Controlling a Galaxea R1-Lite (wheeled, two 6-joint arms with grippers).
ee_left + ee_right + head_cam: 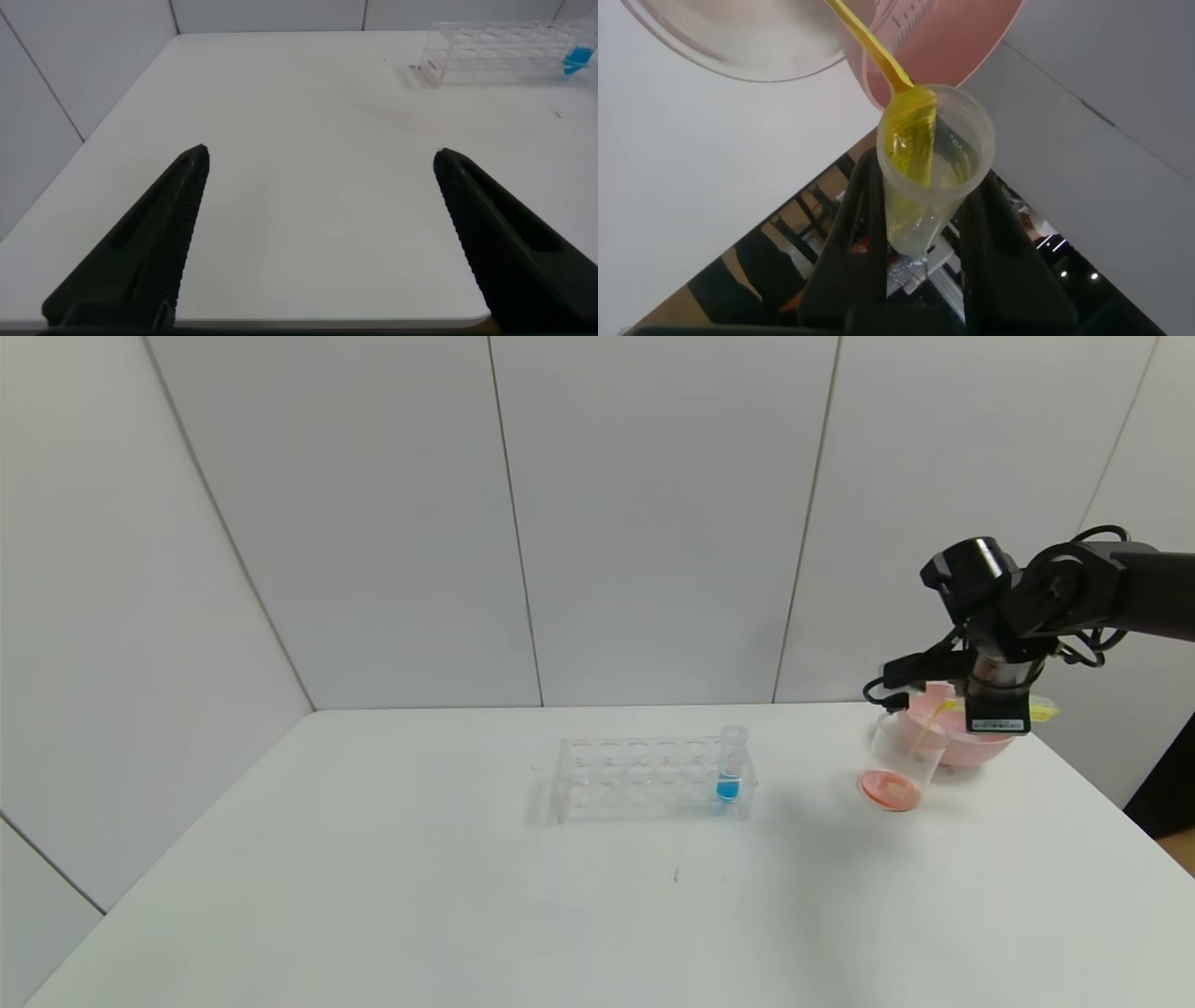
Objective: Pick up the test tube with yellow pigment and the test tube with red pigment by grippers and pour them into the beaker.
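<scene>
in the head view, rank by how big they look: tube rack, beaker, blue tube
1. Tube rack, clearly the largest, spanning several rows of holes.
2. Beaker, upright at the right gripper, which pours the yellow tube.
3. Blue tube, slim, standing in the rack's right end.

Clear glossy plastic beaker (902, 758) (tube rack (644, 779) likewise), matt white table (373, 877).

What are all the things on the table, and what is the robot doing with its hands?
Tube rack: one, clear, mid-table.
Blue tube: one, standing at the rack's right end.
Beaker: one, clear with red-orange liquid, at the table's right, touching the bowl.
Pink bowl: one, behind the beaker.
Yellow tube: one, tipped, pouring yellow into the beaker.
Table: one, white.
Right hand: black, gripping the yellow tube over the beaker.
Left hand: black, open, in front of the table's near edge.
</scene>
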